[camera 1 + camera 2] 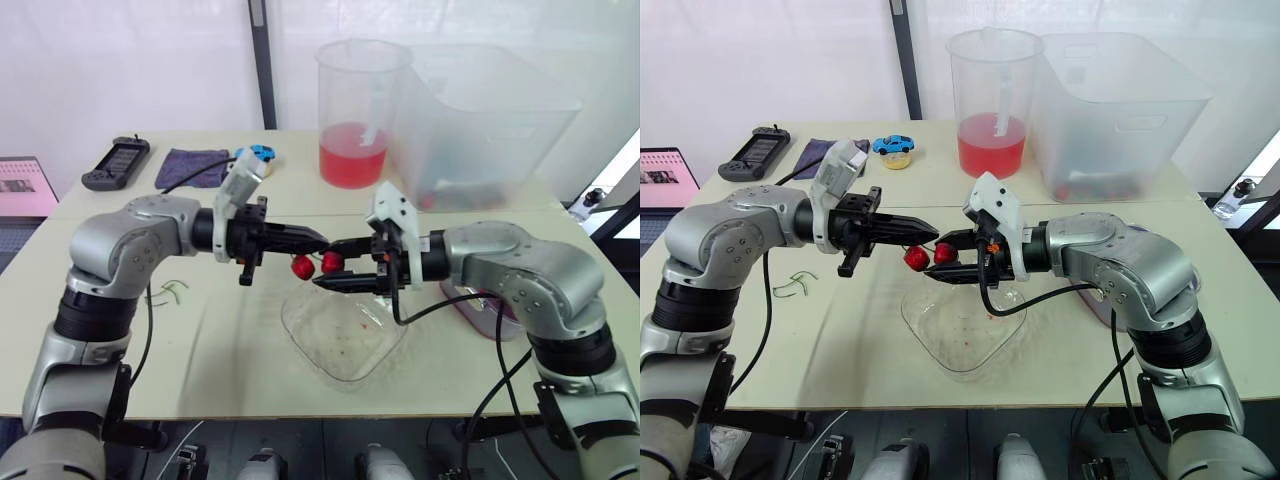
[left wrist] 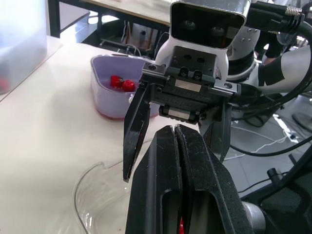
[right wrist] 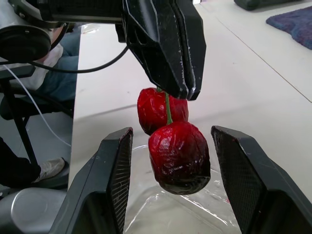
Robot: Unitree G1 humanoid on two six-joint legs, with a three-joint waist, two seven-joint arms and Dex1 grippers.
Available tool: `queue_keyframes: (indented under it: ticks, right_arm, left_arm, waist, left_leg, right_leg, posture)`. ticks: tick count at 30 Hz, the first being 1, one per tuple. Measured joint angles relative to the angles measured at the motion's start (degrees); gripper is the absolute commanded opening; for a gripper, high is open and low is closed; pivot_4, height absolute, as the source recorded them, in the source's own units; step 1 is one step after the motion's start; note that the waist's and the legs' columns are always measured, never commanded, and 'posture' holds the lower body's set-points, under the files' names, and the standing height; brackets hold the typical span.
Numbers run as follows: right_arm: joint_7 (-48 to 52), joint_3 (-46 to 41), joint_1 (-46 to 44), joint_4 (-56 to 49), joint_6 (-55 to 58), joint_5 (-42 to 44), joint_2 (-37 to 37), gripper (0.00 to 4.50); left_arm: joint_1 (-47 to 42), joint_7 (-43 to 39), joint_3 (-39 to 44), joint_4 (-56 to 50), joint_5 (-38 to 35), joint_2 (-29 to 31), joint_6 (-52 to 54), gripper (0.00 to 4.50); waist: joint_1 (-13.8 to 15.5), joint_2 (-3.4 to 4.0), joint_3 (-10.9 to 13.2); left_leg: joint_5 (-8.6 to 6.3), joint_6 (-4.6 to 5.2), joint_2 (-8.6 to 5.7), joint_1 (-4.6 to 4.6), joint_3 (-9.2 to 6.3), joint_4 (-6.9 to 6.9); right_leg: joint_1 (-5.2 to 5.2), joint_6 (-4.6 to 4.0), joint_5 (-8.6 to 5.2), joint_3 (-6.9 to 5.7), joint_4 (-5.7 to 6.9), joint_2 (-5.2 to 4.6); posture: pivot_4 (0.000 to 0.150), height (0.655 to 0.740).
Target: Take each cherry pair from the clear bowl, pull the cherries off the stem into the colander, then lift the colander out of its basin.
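Over a pale surface (image 1: 200, 350), the robot's left end effector (image 1: 322, 240) is closed on the green stem of a cherry pair (image 3: 175, 146), which hangs just above the clear bowl (image 1: 340, 350). The right end effector (image 1: 330, 263) faces it from the opposite side with its two black fingers (image 3: 114, 180) spread open. They flank the nearer cherry, and a gap shows on each side in the right wrist view. The bowl sits at the front of the surface, between the two arms and below both end effectors. The lavender colander (image 2: 102, 100) stands near the robot's right forearm and holds two loose cherries (image 2: 122, 84); whether it sits inside a separate basin cannot be told. A few green stems (image 1: 170, 292) lie on the surface beside the left arm. Toward the back stand a jug of red liquid (image 1: 355, 110) and a translucent bin (image 1: 490, 120), with a small blue toy car (image 1: 255, 155), a dark cloth (image 1: 192, 165) and a handheld device (image 1: 117, 162) at the far left.
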Motion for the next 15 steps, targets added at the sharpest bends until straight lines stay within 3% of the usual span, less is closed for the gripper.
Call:
queue_keyframes:
  ticks: [1, 4, 6, 15]
  right_arm:
    - [-0.19, -0.06, 0.0, 0.0, 0.0, 0.18, 0.0, 2.69]
    - [-0.69, -0.34, 0.0, 0.0, 0.01, 0.35, 0.0, 1.91]
    - [-0.77, -0.34, 0.01, 0.01, 0.01, 0.41, -0.03, 0.96]
    - [0.27, 0.18, 1.17, -1.0, -2.04, -0.4, -1.45, 0.96]
  left_arm:
    - [0.0, -0.01, 0.0, 0.0, 0.01, 0.0, 0.0, 0.0]
    - [0.0, -0.02, 0.0, 0.03, 0.07, 0.0, -0.13, 0.0]
    - [0.0, 0.07, 0.01, 0.05, 0.23, -0.01, -0.5, 0.0]
    - [0.04, 0.18, 0.06, -0.02, 0.17, -0.01, -0.45, 0.0]
  waist:
    - [0.0, 0.0, 0.0]
    - [0.01, 0.0, 0.0]
    - [0.0, 0.0, 0.0]
    - [0.0, 0.0, 0.0]
  left_leg:
    - [0.0, 0.0, 0.0, 0.0, 0.0, 0.0]
    - [0.0, 0.0, 0.0, 0.0, 0.0, 0.0]
    - [0.0, 0.0, 0.0, 0.0, 0.0, 0.0]
    - [0.0, 0.01, 0.0, 0.0, 0.0, 0.0]
  right_leg:
    - [0.0, 0.0, 0.0, 0.0, 0.0, 0.0]
    - [0.0, 0.0, 0.0, 0.0, 0.0, 0.0]
    - [0.0, 0.0, 0.0, 0.0, 0.0, 0.0]
    - [0.0, 0.0, 0.0, 0.0, 0.0, 0.0]
  posture:
    - [0.15, 0.7337]
    - [0.15, 0.7337]
    - [0.15, 0.7337]
    - [0.15, 0.7337]
